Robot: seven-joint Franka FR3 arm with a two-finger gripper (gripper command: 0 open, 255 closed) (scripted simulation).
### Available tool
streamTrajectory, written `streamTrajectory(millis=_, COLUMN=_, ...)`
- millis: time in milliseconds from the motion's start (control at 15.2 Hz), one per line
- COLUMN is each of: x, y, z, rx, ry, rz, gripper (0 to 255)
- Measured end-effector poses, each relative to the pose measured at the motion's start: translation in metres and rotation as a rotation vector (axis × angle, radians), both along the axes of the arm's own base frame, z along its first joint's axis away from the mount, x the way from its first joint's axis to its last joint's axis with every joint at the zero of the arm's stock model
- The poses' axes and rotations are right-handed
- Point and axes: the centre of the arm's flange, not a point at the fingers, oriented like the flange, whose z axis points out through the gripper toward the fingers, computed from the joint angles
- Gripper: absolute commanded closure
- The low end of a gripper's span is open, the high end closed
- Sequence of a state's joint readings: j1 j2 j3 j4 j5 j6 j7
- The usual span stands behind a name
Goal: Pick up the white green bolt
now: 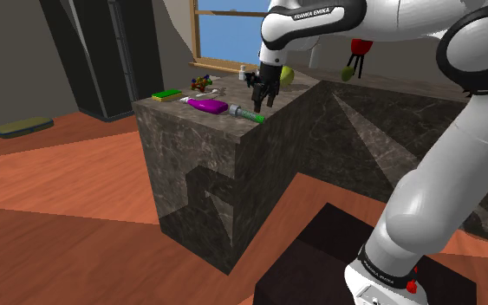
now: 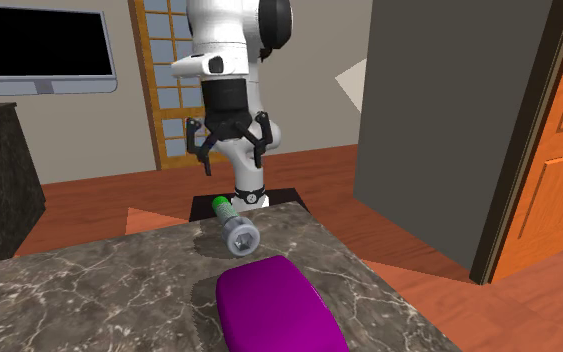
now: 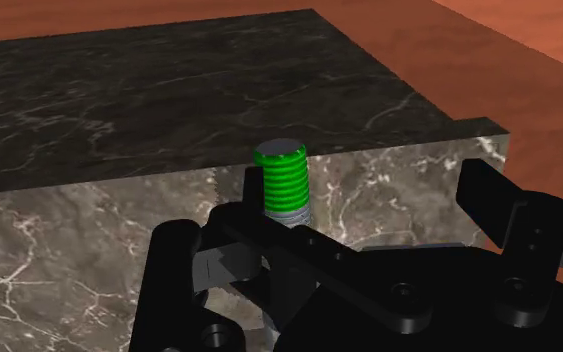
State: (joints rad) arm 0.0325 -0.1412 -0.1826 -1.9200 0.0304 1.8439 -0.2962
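- Bolt [image 2: 234,225]: bright green threaded shank, pale grey hex head, lying flat near the dark marble counter's [image 2: 89,290] edge.
- Black gripper [image 2: 232,160] hangs above it, jaws apart, holding nothing.

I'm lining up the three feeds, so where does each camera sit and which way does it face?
Shoulder view: beside and behind the stand, looking down over the counter; the white arm reaches to the gripper.
Second exterior view: across the counter, facing the arm and open gripper head-on, a purple thing nearest.
Wrist view: on the hand, looking along the black fingers at the counter's edge.
Shared: all three show the green-threaded bolt.
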Motion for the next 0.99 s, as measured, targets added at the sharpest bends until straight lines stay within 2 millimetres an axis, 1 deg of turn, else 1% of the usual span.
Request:
streamTrajectory(millis=66, x=0.01, y=-0.003, z=-0.005, rx=0.001, ry=0.0, rz=0.012, gripper=0)
streamTrajectory(millis=264, x=0.048, y=-0.012, z=-0.015, rx=0.002, ry=-0.003, rz=0.048, gripper=0)
streamTrajectory(millis=396, x=0.067, y=-0.016, z=-0.02, rx=0.003, ry=-0.004, rz=0.068, gripper=0)
streamTrajectory(millis=528, x=0.073, y=-0.017, z=-0.03, rx=0.003, ry=-0.004, rz=0.075, gripper=0)
streamTrajectory(millis=924, x=0.075, y=-0.017, z=-0.061, rx=0.003, ry=-0.004, rz=0.077, gripper=0)
streamTrajectory(millis=990, x=0.075, y=-0.018, z=-0.063, rx=0.003, ry=-0.004, rz=0.077, gripper=255)
